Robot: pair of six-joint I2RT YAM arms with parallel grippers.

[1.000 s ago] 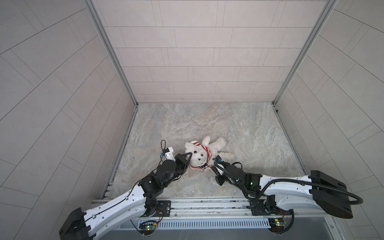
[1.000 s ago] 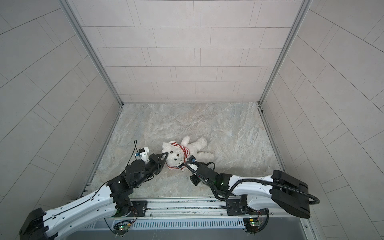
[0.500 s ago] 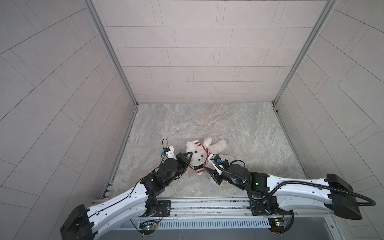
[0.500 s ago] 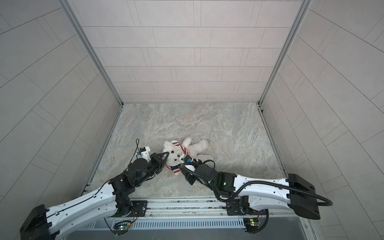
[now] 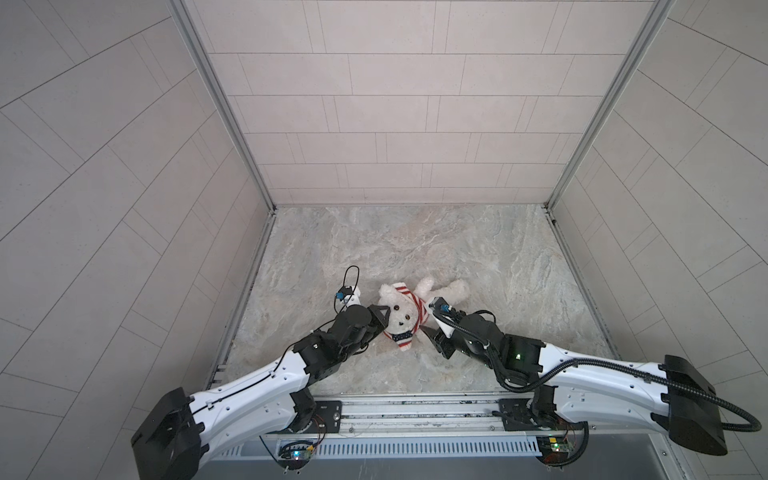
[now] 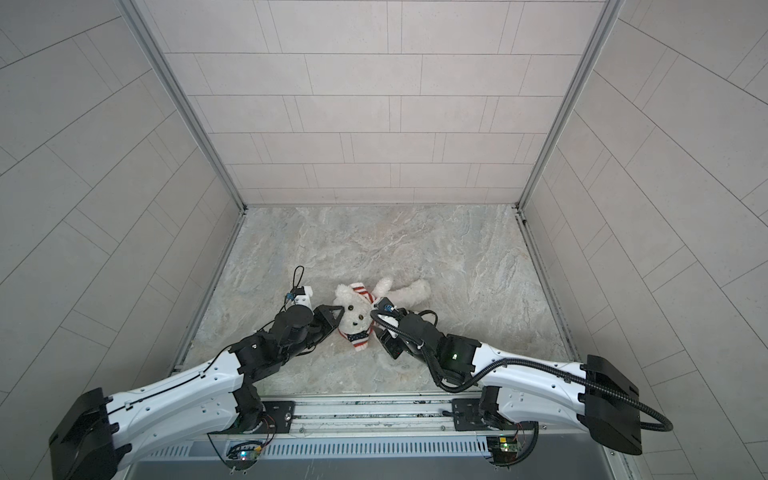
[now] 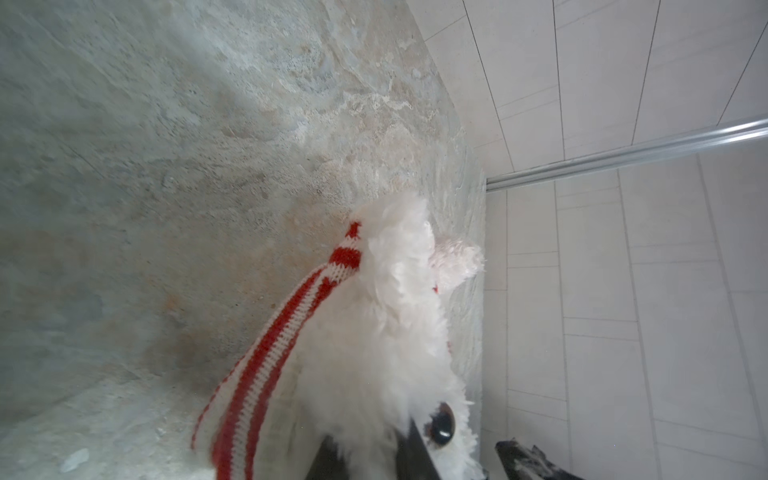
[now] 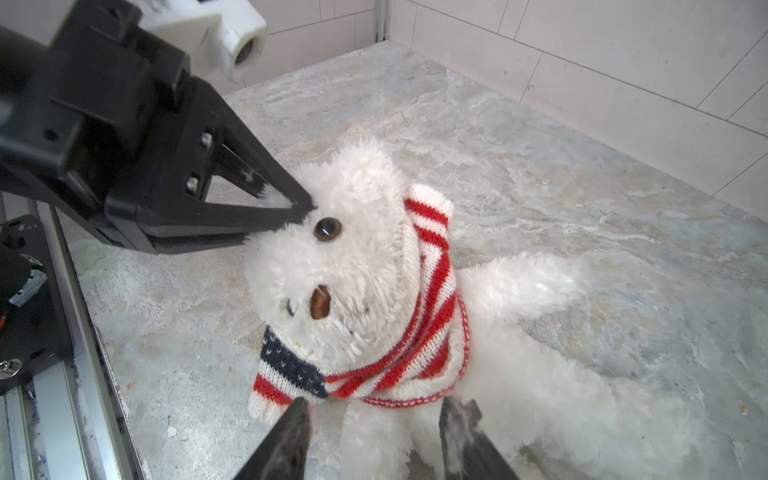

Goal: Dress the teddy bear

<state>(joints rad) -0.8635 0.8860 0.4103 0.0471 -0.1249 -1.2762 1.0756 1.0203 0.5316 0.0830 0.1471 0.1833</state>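
- Two grippers flank the teddy bear in both top views. It lies face up on the marble floor with its red-and-white sweater bunched round its neck.
- In those views the left gripper touches the bear's head and the right gripper sits just beside its chest. The right wrist's cable and housing cover part of the bear's side, and neither jaw gap can be read at this size.
- Compared with a second ago, the bear lies in nearly the same spot. The right arm's elbow housing now sits farther out from the bear.
- Both arms stretch low and almost level toward the bear.
- In the left wrist view, the bear's fur and a band of sweater fill the lower frame. The fingers are cut off by the frame edge. A narrow gap shows between them beside the bear's eye, but I cannot tell whether any fur is caught there.
- In the right wrist view, only the tips of the right gripper show. Its jaws are spread wide over the bear's arm, just below the sweater hem, and grip nothing. The left gripper has its tips in the fur beside the eye.
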